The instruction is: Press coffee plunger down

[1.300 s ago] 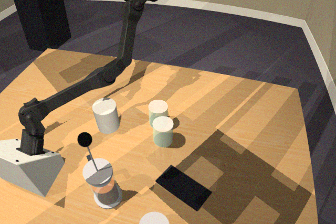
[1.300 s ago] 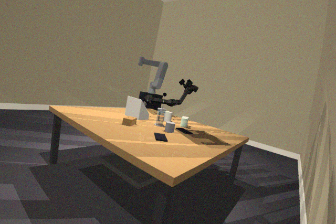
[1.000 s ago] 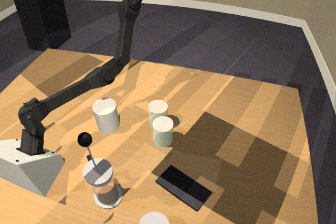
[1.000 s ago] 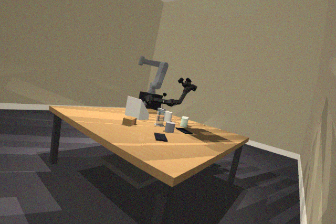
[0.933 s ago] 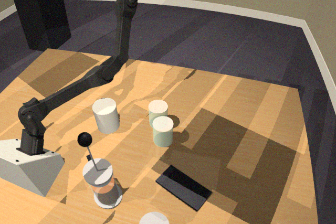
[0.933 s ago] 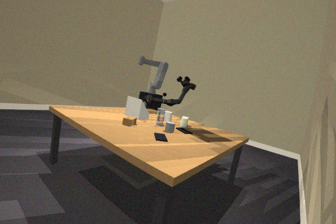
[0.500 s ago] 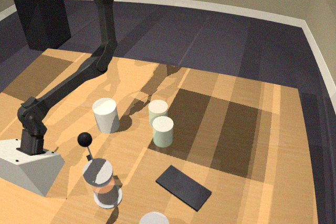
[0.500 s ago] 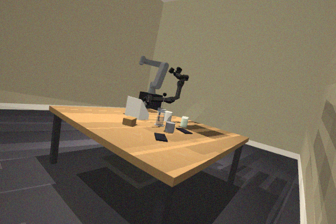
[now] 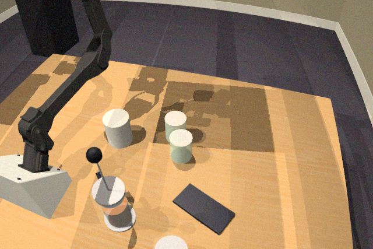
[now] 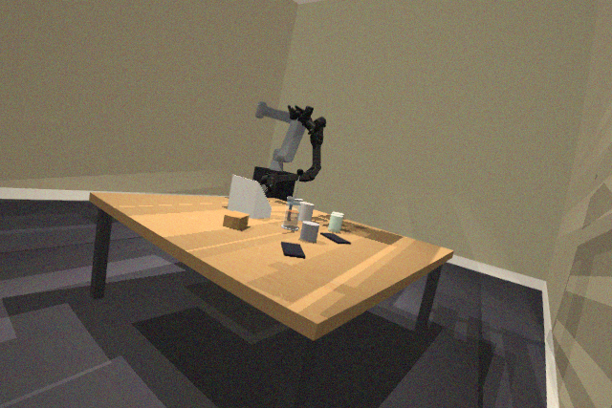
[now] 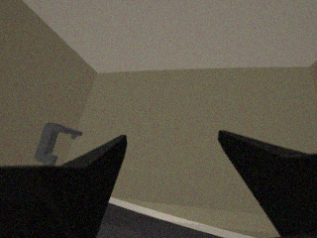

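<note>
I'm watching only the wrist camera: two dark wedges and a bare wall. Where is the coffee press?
Observer: The coffee press stands upright on the table, right beside the arm's pale base.
Operator: Is its plunger pushed down?
Observer: No. The black knob stands high above the lid on its thin rod.
Operator: How near is the hand to it?
Observer: Not near. The hand is open and empty, raised high above the table's far side, well away from the knob.
</note>
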